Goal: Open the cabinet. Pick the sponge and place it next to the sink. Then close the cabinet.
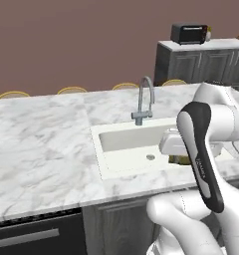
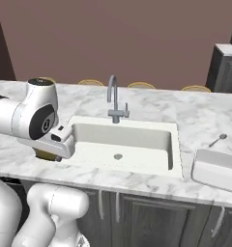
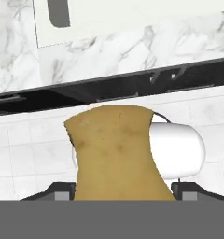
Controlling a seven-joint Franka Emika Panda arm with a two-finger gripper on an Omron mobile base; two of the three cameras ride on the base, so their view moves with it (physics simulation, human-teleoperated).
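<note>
Sponge (image 3: 116, 154): mottled olive-yellow block between fingers (image 3: 61, 196).

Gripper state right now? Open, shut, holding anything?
Gripper: shut on the sponge, held between the jaws near the sink.

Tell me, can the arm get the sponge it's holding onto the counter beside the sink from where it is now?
Probably yes. The gripper is shut on the sponge, close to the sink's rim, and nothing seems to stand between it and the marble counter.
</note>
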